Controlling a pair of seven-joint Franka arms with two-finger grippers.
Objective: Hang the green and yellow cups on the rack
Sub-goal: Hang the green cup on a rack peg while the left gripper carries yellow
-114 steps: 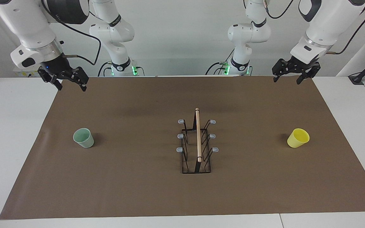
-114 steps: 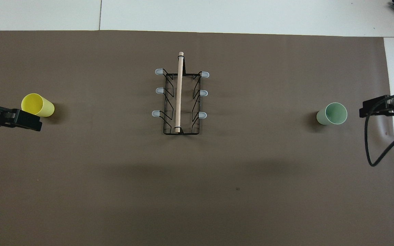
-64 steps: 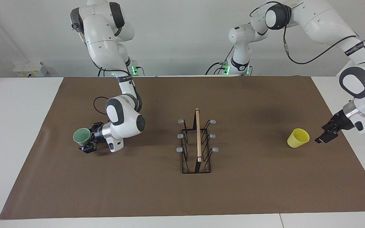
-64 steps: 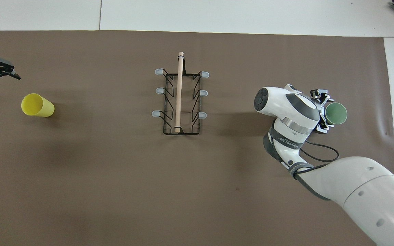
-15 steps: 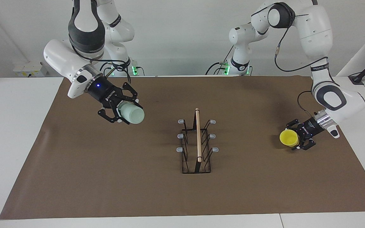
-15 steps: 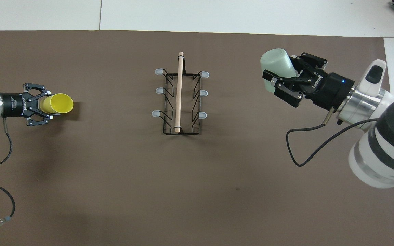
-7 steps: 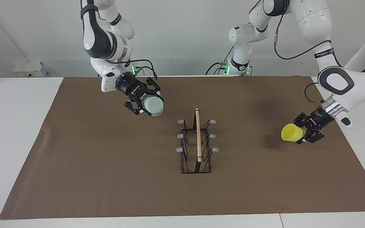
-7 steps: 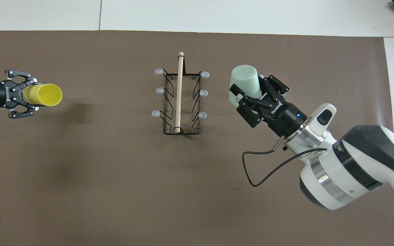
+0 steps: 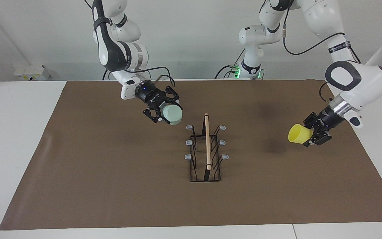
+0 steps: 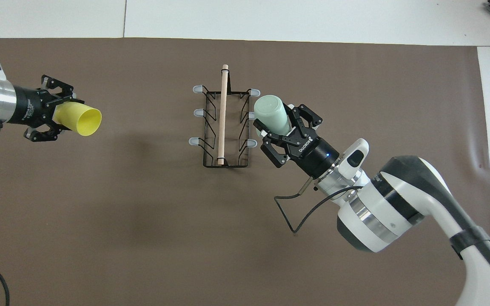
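Your right tool [image 9: 164, 111] is clamped on the green cup [image 9: 172, 115], raised over the desk [image 9: 111, 186] just beside the rack [image 9: 206, 149]; your left tool [image 9: 313, 134] is clamped on the yellow cup [image 9: 297, 134], lifted over the left arm's end, well apart from the rack.

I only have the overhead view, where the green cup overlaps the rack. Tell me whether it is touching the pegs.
Observer: No. In the facing view the green cup, held by the right end effector, hangs in the air clear of the rack, short of its pegs.
Operator: Report whether the yellow cup is off the mat.
Observer: Yes. The left end effector holds the yellow cup sideways above the mat, with its shadow lying apart below it.
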